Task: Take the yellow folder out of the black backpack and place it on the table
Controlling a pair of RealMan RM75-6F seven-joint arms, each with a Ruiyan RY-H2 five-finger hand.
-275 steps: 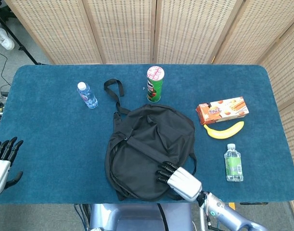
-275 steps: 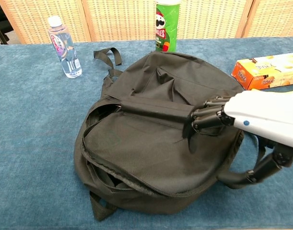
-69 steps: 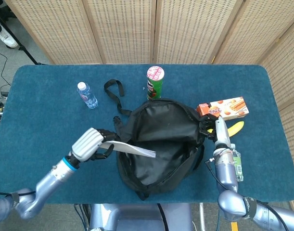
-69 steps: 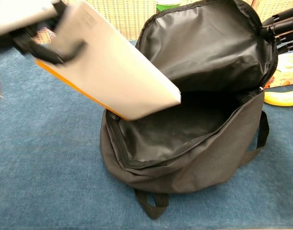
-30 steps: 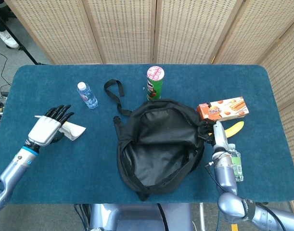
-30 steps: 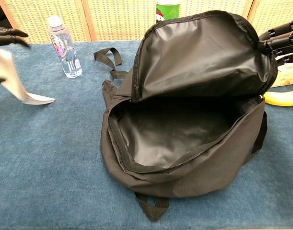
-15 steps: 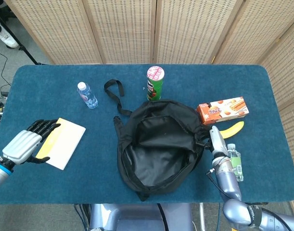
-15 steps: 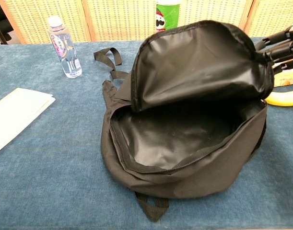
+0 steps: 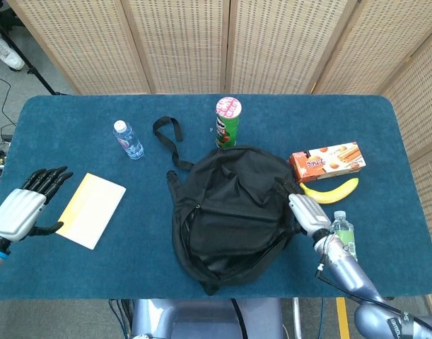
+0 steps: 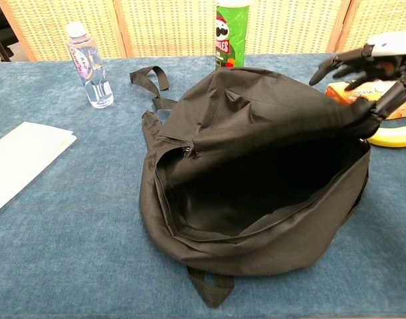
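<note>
Head view: the black backpack (image 9: 233,212) lies mid-desk, its flap sagging so most of the interior is hidden. The yellow folder (image 9: 92,209) lies flat on the blue desk (image 9: 60,127) at the left, well apart from the backpack. The left robot hand (image 9: 25,208) sits just beside the folder's left edge, fingers spread, holding nothing; its arm is cut off by the frame. The right robot hand (image 9: 309,214) sits at the backpack's right rim; contact with the fabric is hard to make out. Chest view: the folder (image 10: 22,159) shows pale, cropped at the left edge. The right robot hand (image 10: 369,66) hovers over the backpack's (image 10: 256,179) upper right rim, fingers apart, holding nothing.
</note>
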